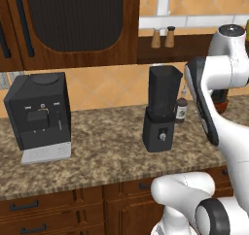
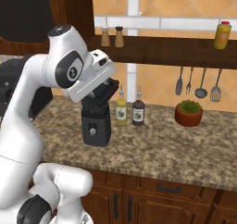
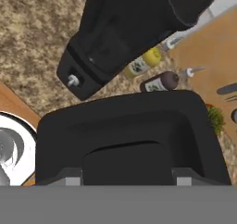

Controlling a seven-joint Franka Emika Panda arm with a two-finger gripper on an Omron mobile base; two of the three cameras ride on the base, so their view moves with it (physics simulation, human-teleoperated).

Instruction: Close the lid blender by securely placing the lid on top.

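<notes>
In the left base view, the blender (image 1: 162, 108) stands on the granite counter (image 1: 97, 154) right of centre, its dark base with the small knob facing forward and the tall jar above; no lid is visible on the jar top here. The coffee machine (image 1: 40, 115) stands well apart at the left, and a dark bottle (image 1: 181, 109) sits just behind the blender on its right. In the right base view, the gripper (image 2: 102, 92) is beside the jar, partly masking the blender's upper portion; an oil bottle (image 2: 121, 108) and the dark bottle stand just beside the blender, with a potted plant (image 2: 189, 113) farther right. In the hand view, a large black rounded piece, probably the lid (image 3: 132, 137), lies close before the camera with the blender beyond it; the fingertips show at the bottom on both sides of it, gripping it. The step in hand appears to be carrying the lid towards the jar. The next move calls for centring the lid over the opening and lowering it straight down. The bottles stand close but outside that path.
</notes>
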